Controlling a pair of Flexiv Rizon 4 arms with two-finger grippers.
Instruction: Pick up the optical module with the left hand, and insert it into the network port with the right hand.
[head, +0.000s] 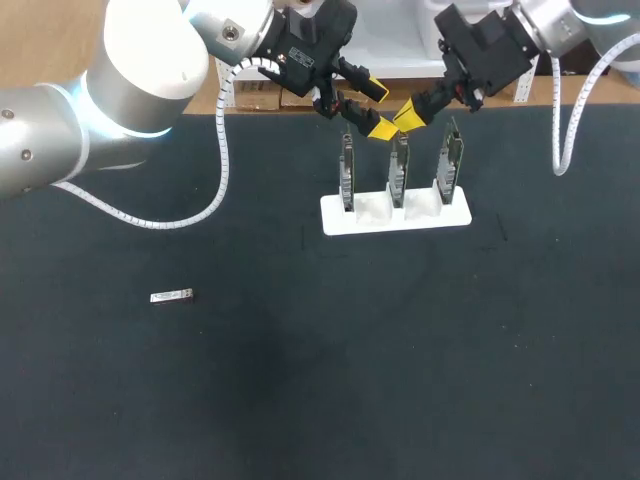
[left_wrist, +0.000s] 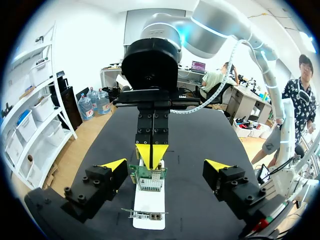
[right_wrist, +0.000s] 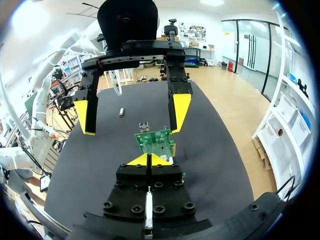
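Note:
The optical module (head: 171, 296), a small silver bar, lies alone on the dark mat at the left, far from both grippers; it also shows as the module (right_wrist: 121, 112) beyond the cards. A white holder (head: 455, 216) carries three upright green network cards. Over the middle card (head: 399, 172) my right gripper (head: 408, 116) is shut with nothing between its yellow tips. Facing it, just above the left card (head: 348, 175), my left gripper (head: 378, 108) stands open and empty. In the left wrist view my left gripper (left_wrist: 166, 167) flanks the right gripper (left_wrist: 151, 151) and the card (left_wrist: 150, 179).
The dark mat (head: 320, 380) covers the table. The holder (left_wrist: 149, 205) with its cards stands at the back middle, under both grippers. In the right wrist view the middle card (right_wrist: 156, 141) stands just ahead of my right gripper (right_wrist: 148, 160).

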